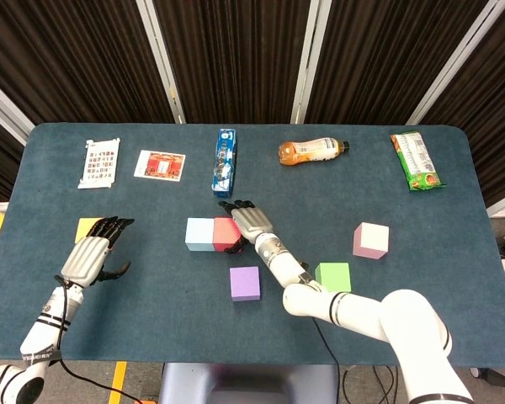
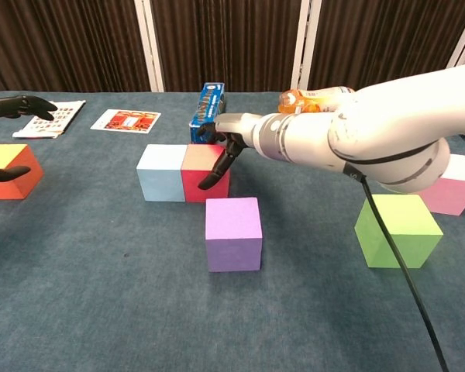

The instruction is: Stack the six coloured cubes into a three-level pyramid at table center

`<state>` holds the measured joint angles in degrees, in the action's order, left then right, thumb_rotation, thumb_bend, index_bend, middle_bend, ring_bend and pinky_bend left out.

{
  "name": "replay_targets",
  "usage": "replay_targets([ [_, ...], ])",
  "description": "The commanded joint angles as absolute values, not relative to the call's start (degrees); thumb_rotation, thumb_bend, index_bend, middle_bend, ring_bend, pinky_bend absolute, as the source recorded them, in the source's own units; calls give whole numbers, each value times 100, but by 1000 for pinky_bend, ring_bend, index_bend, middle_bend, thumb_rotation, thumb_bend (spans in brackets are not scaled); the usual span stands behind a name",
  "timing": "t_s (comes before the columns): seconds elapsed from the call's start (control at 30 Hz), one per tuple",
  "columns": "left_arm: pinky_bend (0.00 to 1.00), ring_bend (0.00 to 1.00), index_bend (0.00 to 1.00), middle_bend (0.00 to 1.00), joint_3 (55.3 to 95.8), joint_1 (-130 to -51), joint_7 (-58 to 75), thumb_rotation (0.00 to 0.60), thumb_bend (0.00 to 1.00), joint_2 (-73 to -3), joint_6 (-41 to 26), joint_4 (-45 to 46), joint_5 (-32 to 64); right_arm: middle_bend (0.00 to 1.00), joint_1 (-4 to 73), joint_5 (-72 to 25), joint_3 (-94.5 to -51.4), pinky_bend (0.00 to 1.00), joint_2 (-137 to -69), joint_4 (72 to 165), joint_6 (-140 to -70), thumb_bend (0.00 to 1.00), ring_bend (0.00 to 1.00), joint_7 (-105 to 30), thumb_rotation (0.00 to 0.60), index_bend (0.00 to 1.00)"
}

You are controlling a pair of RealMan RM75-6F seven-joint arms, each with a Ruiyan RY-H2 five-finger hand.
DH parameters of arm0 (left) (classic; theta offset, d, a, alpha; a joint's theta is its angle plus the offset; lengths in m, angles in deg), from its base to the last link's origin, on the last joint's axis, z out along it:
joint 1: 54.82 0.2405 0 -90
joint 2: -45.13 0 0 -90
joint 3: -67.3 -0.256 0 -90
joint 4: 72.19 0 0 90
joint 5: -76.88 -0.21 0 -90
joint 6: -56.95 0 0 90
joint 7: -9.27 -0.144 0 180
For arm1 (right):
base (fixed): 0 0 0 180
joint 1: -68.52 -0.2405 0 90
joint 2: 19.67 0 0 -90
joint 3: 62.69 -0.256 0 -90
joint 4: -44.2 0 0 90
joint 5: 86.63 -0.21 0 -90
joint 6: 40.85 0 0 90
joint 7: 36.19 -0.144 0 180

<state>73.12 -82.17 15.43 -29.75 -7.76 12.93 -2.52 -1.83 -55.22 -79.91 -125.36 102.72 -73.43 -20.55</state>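
two cards (image 1: 99, 162), toothpaste box (image 1: 225, 162), bottle (image 1: 312, 151), snack packet (image 1: 417, 161)

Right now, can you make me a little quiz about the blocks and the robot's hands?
1. True or false: the red cube touches the light blue cube.
2. Which hand is at the red cube? A) left hand B) right hand
3. Fill in: the cube nearest the left hand is ____.

Key:
1. True; they sit side by side.
2. B
3. Orange: the orange cube.
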Motion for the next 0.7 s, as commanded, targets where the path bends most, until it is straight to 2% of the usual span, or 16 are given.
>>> replay_targets([
  [0.03,78,47,94,98,7315,-8220,1540,600,353,-2971,-780,1298,-260,205,-125,-5480,-7993,40,-12427,10426,-7382,261,69,-2088,600,41],
  [0.13,78,47,94,98,7336,-8227,1522,600,353,-2927,-816,1335,-292,177,141,-5241,-7997,29,-11913,11096,-7698,260,45,-2165,600,23],
  [0.2,78,47,94,98,7340,-8217,1517,600,353,-2894,-831,1343,-291,179,581,-4879,-7898,30,-11153,12131,-8064,261,45,-2249,600,38],
  [0.4,78,46,94,98,7365,-8207,1470,600,353,-2843,-848,1426,-251,174,1396,-4134,-7653,34,-9848,13799,-8583,264,48,-2536,600,99],
  [0.53,78,46,94,98,7370,-8193,1402,600,353,-2817,-856,1513,-214,185,1840,-3588,-7368,97,-9246,14513,-8680,264,75,-2743,600,150],
  [0.7,78,46,94,98,7372,-8167,1316,600,353,-2775,-876,1656,-172,200,2157,-3072,-6978,124,-8929,14913,-8534,263,85,-2930,600,199],
])
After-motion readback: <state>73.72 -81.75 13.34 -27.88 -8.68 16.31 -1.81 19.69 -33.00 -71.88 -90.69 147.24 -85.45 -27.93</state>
